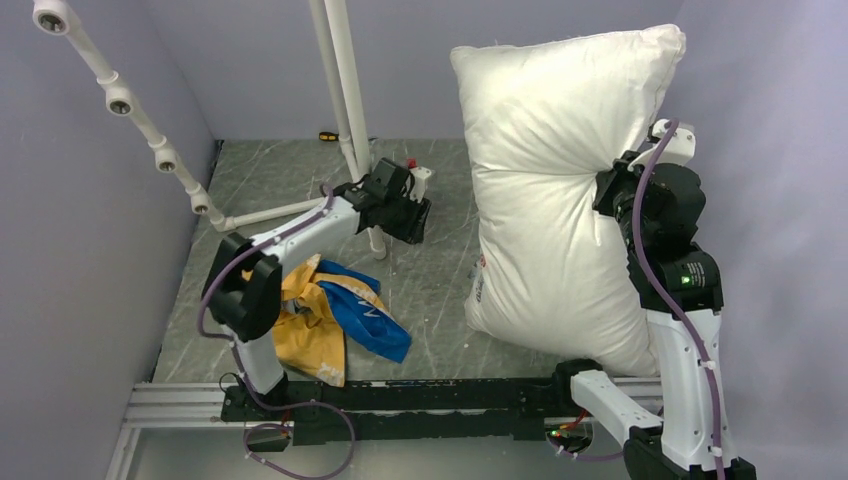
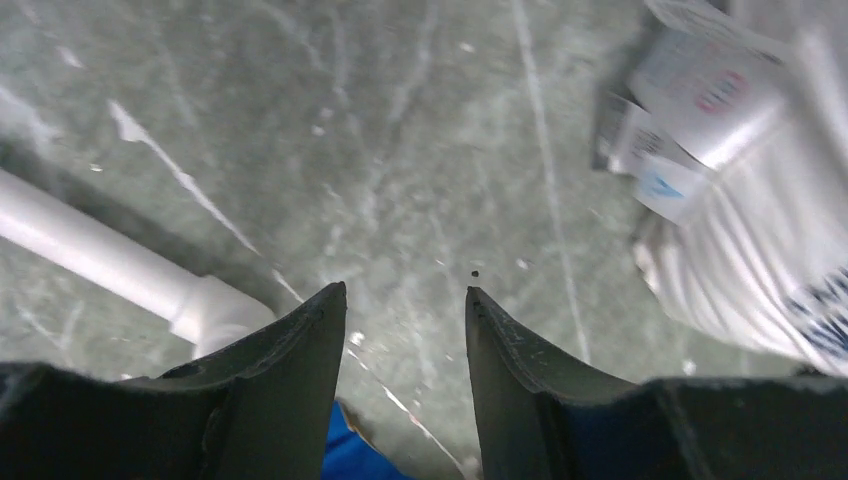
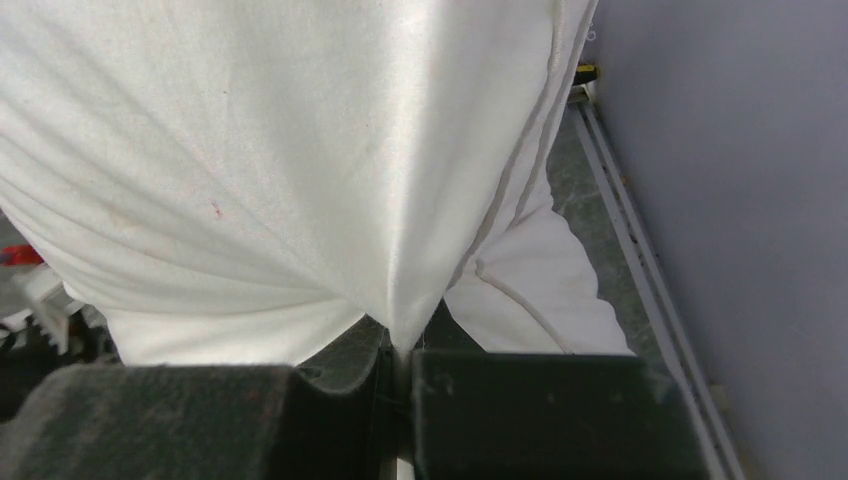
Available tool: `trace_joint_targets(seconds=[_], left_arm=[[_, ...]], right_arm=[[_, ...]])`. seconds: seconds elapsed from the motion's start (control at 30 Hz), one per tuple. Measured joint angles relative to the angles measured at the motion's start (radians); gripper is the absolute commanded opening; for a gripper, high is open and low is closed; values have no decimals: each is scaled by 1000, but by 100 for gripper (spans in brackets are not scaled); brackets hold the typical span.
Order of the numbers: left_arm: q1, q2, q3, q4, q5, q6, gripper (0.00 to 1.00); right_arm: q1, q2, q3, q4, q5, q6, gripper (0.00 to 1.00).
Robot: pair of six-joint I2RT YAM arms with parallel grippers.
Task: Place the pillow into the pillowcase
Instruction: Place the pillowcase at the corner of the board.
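Observation:
The big white pillow [image 1: 560,170] stands on end at the right of the table, its lower end resting on the surface. My right gripper [image 1: 605,195] is shut on a pinched fold of its right side; in the right wrist view the white pillow fabric [image 3: 300,150] runs down between the closed right gripper [image 3: 400,345]. The pillowcase [image 1: 330,315] lies crumpled, blue and yellow-orange, at the near left beside the left arm's base. My left gripper [image 1: 415,222] hovers over the bare table between pillowcase and pillow. It is open and empty [image 2: 405,292], with a blue scrap of pillowcase [image 2: 350,455] below and the pillow's labelled edge [image 2: 760,200] at right.
A white pipe frame [image 1: 345,90] rises from the table's back centre, and one pipe [image 2: 90,255] runs along the surface left of my left gripper. Lilac walls close in the left, back and right. An aluminium rail [image 1: 400,395] carries the arm bases.

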Motion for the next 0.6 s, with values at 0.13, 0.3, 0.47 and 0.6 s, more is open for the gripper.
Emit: trace_joint_targets(seconds=[0.13,0.3,0.47,0.6], left_arm=[[28,97,88,-34,-93,3,53],[84,124,117,-79,-105,-3,54],[162,124,125,-135,-123,19,59],[222,107,149,-156,-107,53,65]], right_arm=[[0,14,-4,10,-20,7,0],[-1,52,-4,28,-38,7,0],[-2,109,-5,61,-75,8,0],[-4,164,-5,98,-104,8,0]])
